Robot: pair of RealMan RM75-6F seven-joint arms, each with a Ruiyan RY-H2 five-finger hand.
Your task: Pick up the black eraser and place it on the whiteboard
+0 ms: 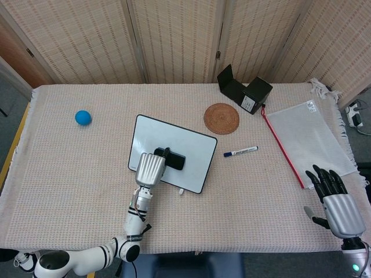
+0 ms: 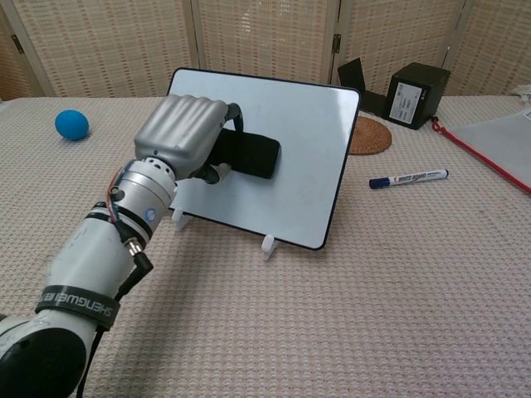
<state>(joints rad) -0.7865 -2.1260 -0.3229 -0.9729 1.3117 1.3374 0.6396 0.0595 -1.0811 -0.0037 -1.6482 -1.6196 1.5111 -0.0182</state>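
The black eraser (image 1: 175,161) (image 2: 250,155) lies against the face of the whiteboard (image 1: 191,147) (image 2: 303,157), which leans back on small white feet. My left hand (image 1: 151,168) (image 2: 184,133) holds the eraser's left end with its fingers curled round it. Whether the eraser touches the board surface I cannot tell for sure, though it looks flat on it. My right hand (image 1: 336,197) hovers at the table's near right corner, fingers spread, holding nothing; the chest view does not show it.
A blue ball (image 1: 83,117) (image 2: 72,124) sits far left. A blue-capped marker (image 1: 240,152) (image 2: 408,177), round woven coaster (image 1: 221,118) (image 2: 370,134), black box (image 1: 250,94) (image 2: 418,94) and a mesh pouch with red zipper (image 1: 310,139) lie to the right.
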